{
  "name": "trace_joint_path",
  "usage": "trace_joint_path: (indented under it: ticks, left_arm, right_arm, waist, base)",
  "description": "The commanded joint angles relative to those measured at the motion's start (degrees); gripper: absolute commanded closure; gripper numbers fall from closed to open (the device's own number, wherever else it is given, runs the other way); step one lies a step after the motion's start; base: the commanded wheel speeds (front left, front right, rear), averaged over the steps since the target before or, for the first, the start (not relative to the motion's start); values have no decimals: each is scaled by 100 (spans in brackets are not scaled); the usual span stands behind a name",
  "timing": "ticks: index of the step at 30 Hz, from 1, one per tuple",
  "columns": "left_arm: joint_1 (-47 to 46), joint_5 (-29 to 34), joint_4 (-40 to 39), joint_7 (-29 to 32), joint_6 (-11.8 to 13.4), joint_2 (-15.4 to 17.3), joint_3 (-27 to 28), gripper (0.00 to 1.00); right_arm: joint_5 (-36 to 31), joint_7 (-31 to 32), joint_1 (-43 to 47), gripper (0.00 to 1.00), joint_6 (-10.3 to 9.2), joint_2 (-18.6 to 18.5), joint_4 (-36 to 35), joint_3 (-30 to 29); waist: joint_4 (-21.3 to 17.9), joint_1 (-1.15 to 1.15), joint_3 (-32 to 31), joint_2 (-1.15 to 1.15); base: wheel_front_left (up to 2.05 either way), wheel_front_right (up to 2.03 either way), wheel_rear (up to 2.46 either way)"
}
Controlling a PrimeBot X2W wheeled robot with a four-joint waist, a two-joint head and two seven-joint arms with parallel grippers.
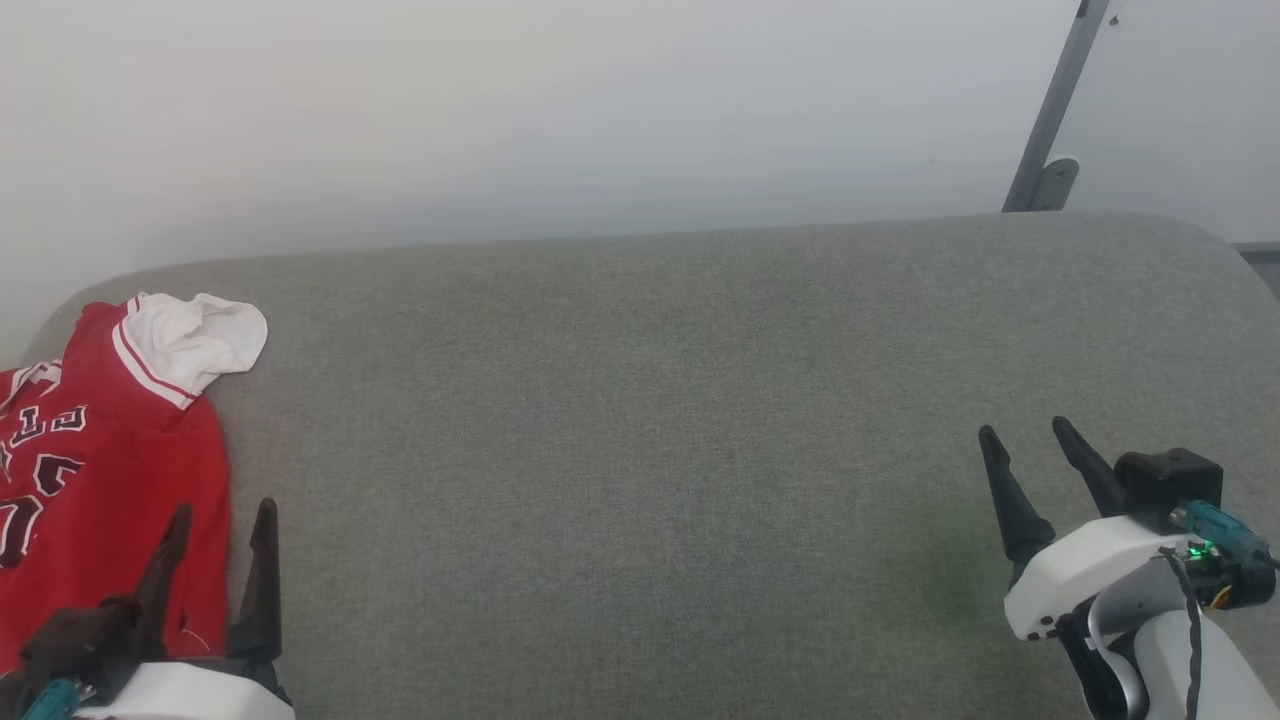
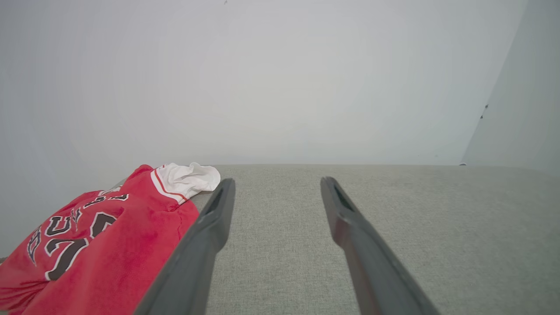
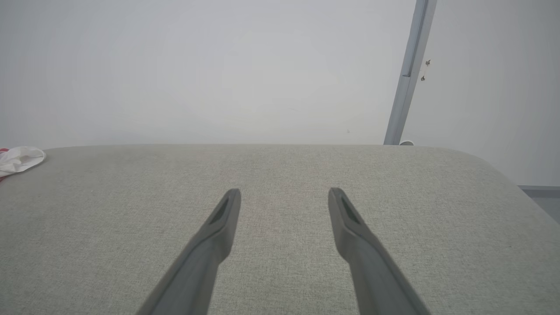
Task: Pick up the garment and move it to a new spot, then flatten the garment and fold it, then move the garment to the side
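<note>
We see the red jersey (image 1: 110,500) lying rumpled at the far left end of the grey fabric worktop (image 1: 640,400), its white sleeve (image 1: 195,340) bunched toward the wall (image 1: 500,120) (chest lettering facing up). Our left end effector (image 1: 225,507) hovers by the jersey's right edge, fingers spread wide and empty. Our right end effector (image 1: 1024,428) sits well apart at the right, equally spread, holding nothing.

left gripper (image 1: 222,512) and right gripper (image 1: 1025,432): each with two long, tapering dark fingers (image 1: 1013,505) on a glossy white wrist shell (image 1: 1075,570). the right wrist carries a black camera block (image 1: 1170,480), teal connector (image 1: 1225,530), green light (image 1: 1195,548) and black cable (image 1: 1190,620).
</note>
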Motion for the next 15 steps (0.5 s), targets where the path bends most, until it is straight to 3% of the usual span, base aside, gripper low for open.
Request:
trace_joint_path:
  ticks: [1, 15]
  left_arm:
    - [65, 79, -5, -39, -9, 3, 24, 0]
    - [35, 62, 73, -37, -86, -71, 48, 0]
  right_arm:
    - [-53, -39, -48, 0, 3, -4, 5, 11]
    - [-104, -18, 29, 0, 3, -19, -49, -11]
  waist:
    - [-2, 0, -1, 0]
    - [47, 0, -17, 0]
  base:
    - [0, 0, 0]
    - [0, 0, 0]
